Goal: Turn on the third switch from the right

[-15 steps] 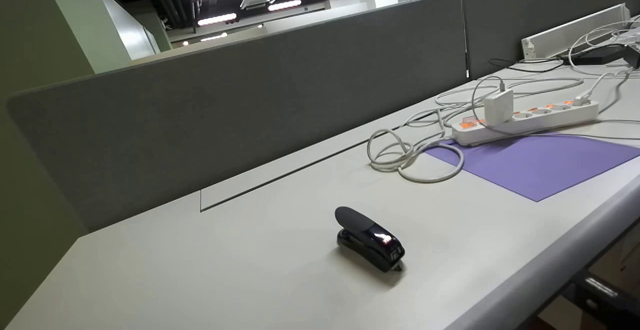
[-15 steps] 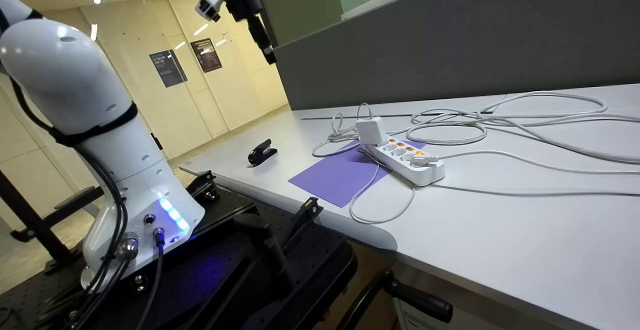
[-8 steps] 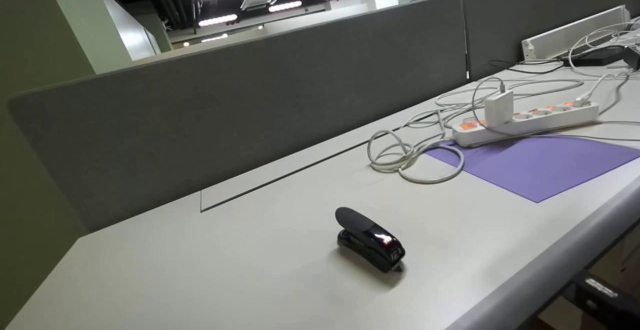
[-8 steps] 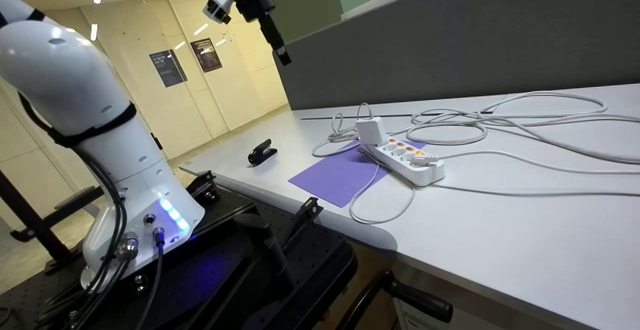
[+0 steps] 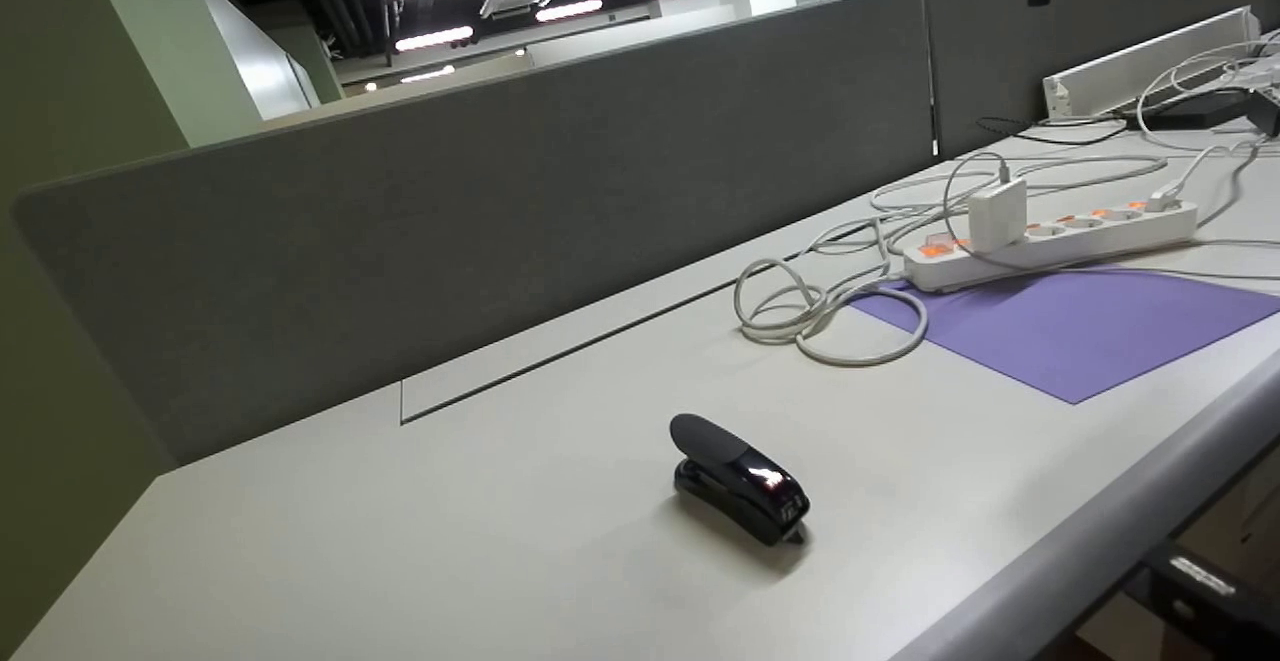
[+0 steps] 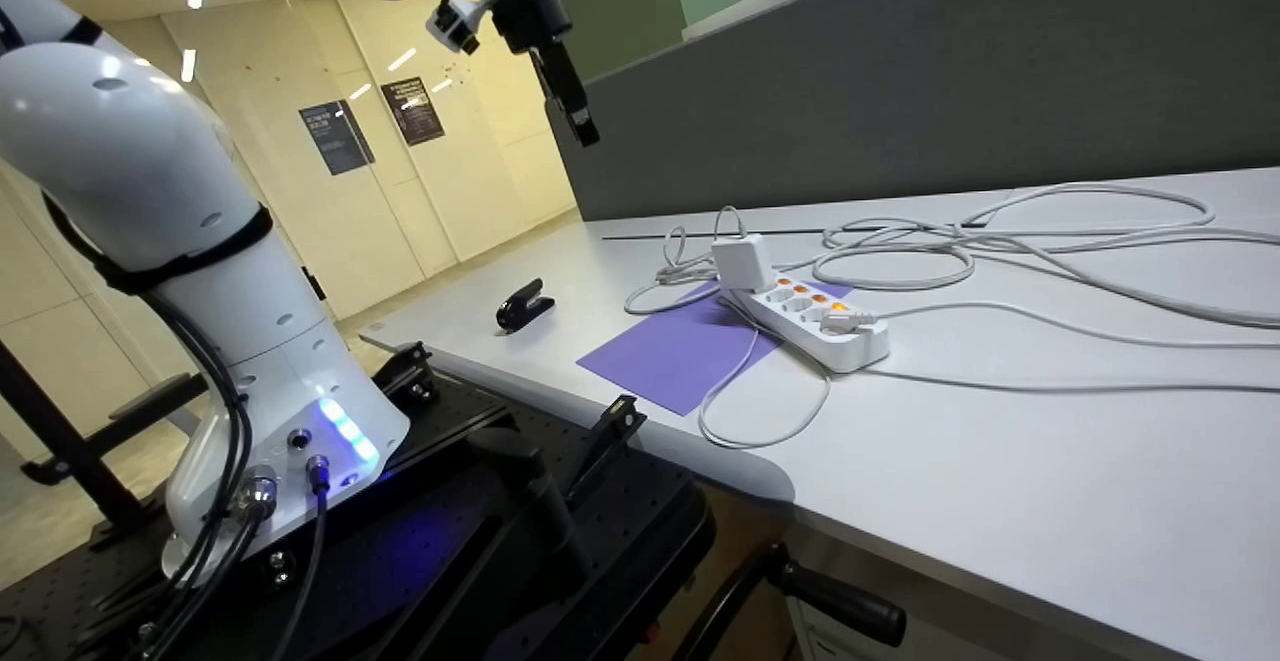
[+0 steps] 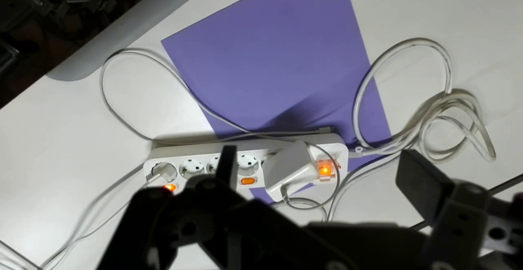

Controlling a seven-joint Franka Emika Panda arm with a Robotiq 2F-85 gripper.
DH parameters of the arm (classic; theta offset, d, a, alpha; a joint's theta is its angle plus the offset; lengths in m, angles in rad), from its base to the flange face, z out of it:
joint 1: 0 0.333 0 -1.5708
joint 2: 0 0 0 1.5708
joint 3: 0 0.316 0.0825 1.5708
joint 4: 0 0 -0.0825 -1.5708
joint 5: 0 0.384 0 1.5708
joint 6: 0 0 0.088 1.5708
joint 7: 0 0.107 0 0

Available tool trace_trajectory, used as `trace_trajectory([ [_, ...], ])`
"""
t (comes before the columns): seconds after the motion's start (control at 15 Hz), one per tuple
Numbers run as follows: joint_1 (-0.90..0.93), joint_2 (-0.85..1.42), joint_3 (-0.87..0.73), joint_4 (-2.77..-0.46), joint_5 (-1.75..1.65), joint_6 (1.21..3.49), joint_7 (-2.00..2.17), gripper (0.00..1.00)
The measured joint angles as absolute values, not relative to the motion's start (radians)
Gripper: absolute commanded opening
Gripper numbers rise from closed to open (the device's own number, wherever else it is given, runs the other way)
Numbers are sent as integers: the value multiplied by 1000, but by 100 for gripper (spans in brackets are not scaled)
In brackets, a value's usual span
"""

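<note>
The black two-finger Robotiq gripper (image 7: 316, 166) is sinking and drifting toward the white plastic power strip (image 7: 245, 149); it's sitting lower in both exterior views than a second ago. Nothing on the off-white desktop (image 7: 61, 139) is shifting. The jaws are standing wide apart, holding nothing, well clear of the strip, which is lying partly on a flat purple sheet (image 7: 282, 57) with a boxy white charger (image 7: 290, 164) plugged in near one end. Its small orange switches (image 6: 801, 289) are running along one long side. Can't swear which is third from the right: a black finger (image 7: 226, 166) is covering a few in the wrist view, and "right" is depending on where you're standing. I'm reading this as the approach, no press yet. It's probably needing narrower jaws before pressing, otherwise that charger is risking a knock.
</note>
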State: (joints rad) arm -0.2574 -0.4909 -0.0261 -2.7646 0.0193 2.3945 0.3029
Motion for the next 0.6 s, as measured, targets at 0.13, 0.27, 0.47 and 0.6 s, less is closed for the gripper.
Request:
trace_trajectory([
  [0.13,-257,-432,-93,-2738,20,2394,203,100],
  [0.27,-257,-370,-143,-2704,19,2392,113,100],
  [0.47,-253,-273,-186,-2645,17,2371,-38,100],
  [0.6,-245,-216,-203,-2607,15,2341,-149,100],
])
